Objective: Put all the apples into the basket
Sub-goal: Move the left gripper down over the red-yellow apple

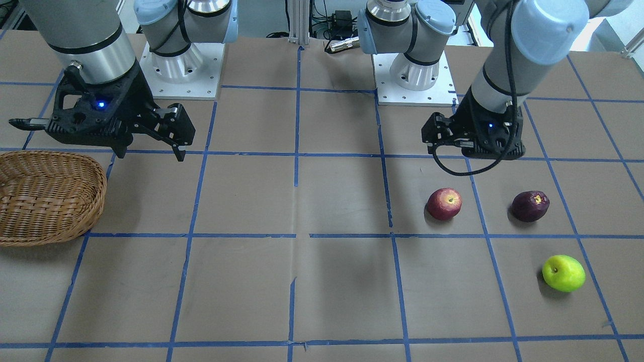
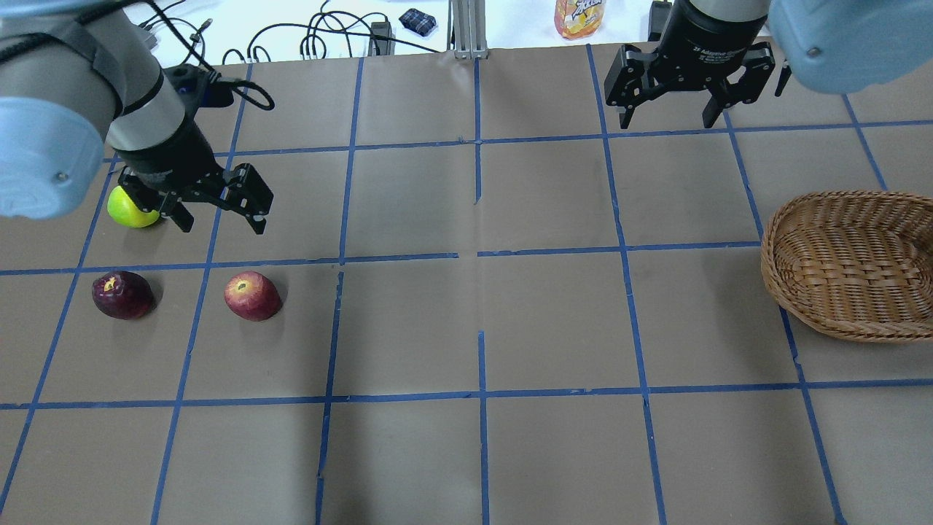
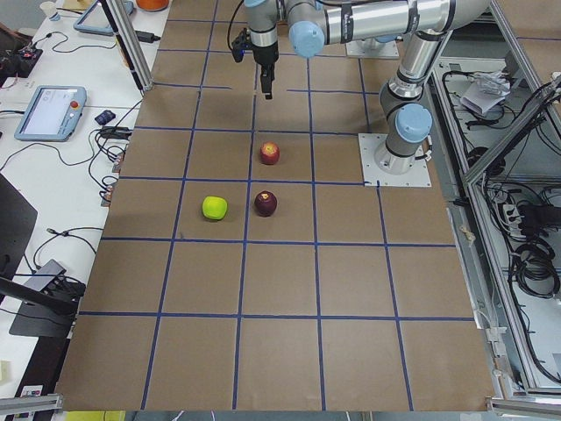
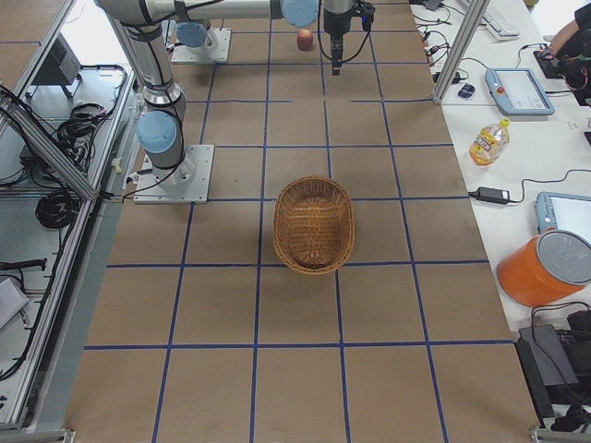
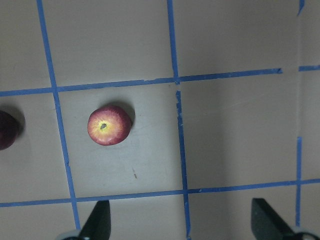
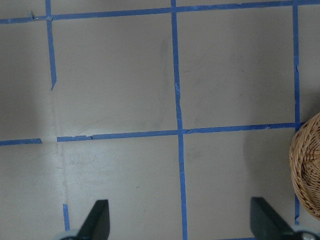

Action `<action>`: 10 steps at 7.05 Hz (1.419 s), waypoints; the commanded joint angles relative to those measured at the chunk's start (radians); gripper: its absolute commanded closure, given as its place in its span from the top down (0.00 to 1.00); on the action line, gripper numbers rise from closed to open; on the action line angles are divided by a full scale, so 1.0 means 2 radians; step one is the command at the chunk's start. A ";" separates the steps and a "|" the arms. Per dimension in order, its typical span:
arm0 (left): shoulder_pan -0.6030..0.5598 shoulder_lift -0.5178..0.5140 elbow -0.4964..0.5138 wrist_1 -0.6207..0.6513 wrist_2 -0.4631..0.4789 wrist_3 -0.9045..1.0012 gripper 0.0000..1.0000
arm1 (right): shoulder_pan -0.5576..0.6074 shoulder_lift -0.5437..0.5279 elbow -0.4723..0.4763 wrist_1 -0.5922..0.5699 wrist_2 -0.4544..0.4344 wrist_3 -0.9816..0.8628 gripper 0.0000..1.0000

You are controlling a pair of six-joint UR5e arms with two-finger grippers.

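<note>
3 apples: all lie on the worktop point(image 2: 481, 328), none in the basket point(image 2: 778, 219); red apple point(image 2: 252, 296), maroon apple point(image 2: 122, 294) and green apple point(image 2: 131, 210) sit near one another on the robot's left side.
Basket: on the robot's right side, well apart from the fruit.
Left tool point(image 2: 222, 222): fingers spread, holding nothing, hanging above the worktop near the red apple.
Right tool point(image 2: 668, 117): fingers spread, holding nothing, near the basket.
Handling: the apples look firm, smooth-skinned and round, so probably moderately heavy, apt to roll and a little slippery.
Hold: likely best across the widest middle, 2 fingers on opposite sides, below the stem end, which faces up on the red apple.
Risk: an off-centre pinch may squirt the fruit sideways.
</note>
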 commanded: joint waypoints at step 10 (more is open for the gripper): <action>0.109 -0.134 -0.156 0.295 -0.088 0.137 1.00 | 0.000 0.000 0.000 0.000 0.002 0.000 1.00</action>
